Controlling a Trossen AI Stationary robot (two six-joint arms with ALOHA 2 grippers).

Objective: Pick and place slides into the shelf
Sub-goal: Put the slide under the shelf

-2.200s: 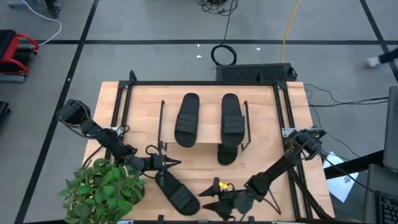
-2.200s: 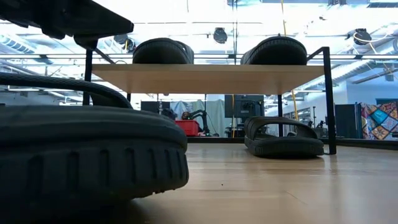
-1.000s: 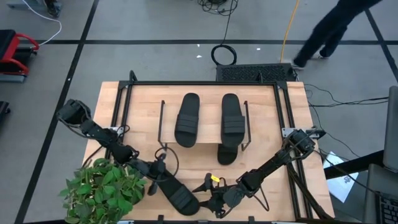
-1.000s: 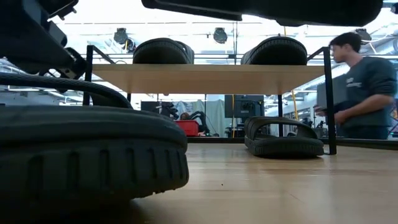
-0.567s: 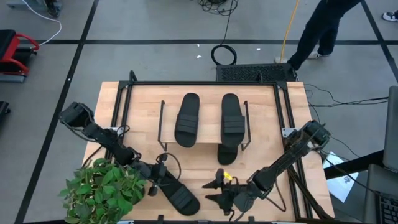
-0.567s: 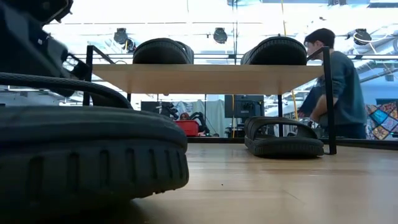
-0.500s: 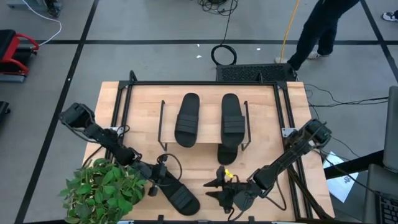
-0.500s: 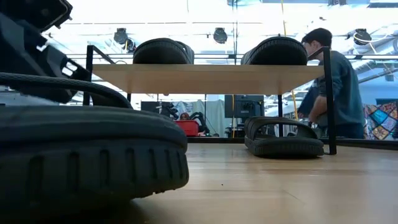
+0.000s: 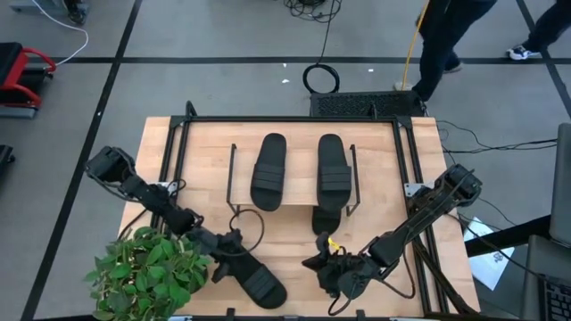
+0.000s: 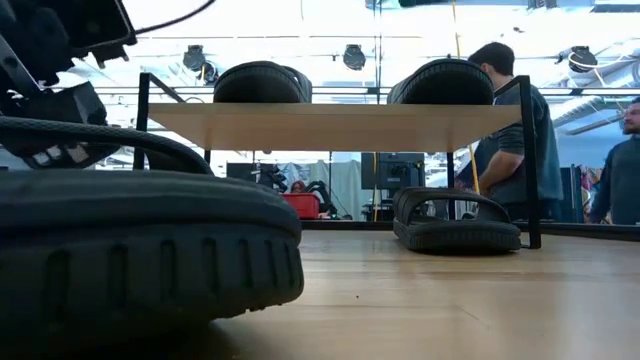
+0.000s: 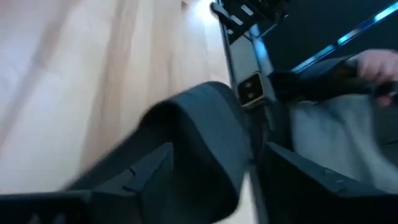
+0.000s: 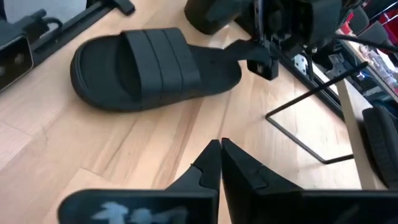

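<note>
Shelf (image 9: 290, 183) is sitting mid-desk (image 9: 375, 165), inside the black frame (image 9: 294, 119). I'm seeing two slides on its top board (image 9: 268, 171) (image 9: 331, 174), side by side, toes pointing to the near edge. A third slide (image 9: 325, 219) is lying on the desk under the right half, toe poking out toward the near edge. The fourth slide (image 9: 256, 277) is lying loose on the desk near the front edge, left of centre, beside the plant (image 9: 147, 272). The left claw (image 9: 230, 246) is sitting at the end of that slide nearest the shelf, fingers spread apart; I can't tell whether they're touching it. The right claw (image 12: 221, 163) is hovering over bare desk to the right of that slide, fingers (image 12: 239, 162) pressed together, gripping nothing. Two people (image 10: 505, 140) (image 10: 622, 170) are standing behind the desk.
</note>
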